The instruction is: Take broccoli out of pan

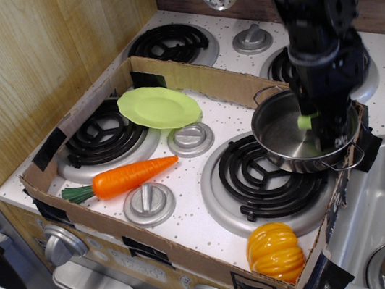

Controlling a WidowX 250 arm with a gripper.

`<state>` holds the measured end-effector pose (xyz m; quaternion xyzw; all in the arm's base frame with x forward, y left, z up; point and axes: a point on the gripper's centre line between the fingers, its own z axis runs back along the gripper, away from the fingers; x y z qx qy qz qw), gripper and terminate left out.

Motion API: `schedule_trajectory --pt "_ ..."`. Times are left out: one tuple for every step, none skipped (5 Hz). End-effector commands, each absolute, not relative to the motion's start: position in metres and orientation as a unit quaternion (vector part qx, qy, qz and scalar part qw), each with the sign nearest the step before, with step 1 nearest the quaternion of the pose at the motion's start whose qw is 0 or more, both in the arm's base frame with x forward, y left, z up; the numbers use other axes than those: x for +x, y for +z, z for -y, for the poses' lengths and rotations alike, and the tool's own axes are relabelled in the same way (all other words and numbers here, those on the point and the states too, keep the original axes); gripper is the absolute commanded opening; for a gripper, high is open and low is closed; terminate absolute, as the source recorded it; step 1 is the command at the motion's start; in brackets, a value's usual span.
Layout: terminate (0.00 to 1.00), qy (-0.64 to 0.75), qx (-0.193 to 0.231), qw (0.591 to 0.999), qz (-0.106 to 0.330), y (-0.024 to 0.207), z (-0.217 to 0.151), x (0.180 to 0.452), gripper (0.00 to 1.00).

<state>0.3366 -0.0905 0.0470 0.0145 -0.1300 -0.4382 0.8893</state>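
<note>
A light-green broccoli (307, 120) sliver shows in the shiny steel pan (290, 135); at nine o'clock lie an orange carrot (126, 178) and lime-green plate (159, 107).

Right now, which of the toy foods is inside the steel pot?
The small light-green broccoli floret, beside the black claw in the shiny steel pot. The orange carrot and orange pumpkin lie on the stovetop.

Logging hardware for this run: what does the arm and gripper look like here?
The arm is glossy black with blocky jointed segments and round silver screw heads on its side. A rounded black housing tops it. The gripper is also black, with small pale markings near its tip. No cables are clearly visible.
</note>
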Motion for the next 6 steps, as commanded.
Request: schedule_trajectory --pt "0.0 -0.354 0.073 0.918 0.165 0.112 0.072 0.32 0.0" --pt "0.0 -0.352 0.096 0.916 0.169 0.111 0.042 0.302 0.0" --pt "0.0 -0.384 0.102 0.9 0.178 0.106 -0.001 0.299 0.0" --pt "0.0 -0.391 0.141 0.891 0.182 0.1 -0.033 0.298 0.0" --pt "0.0 -0.381 0.184 0.887 0.184 0.084 -0.065 0.294 0.0" --pt "0.0 -0.352 0.223 0.891 0.18 0.073 -0.083 0.282 0.0"
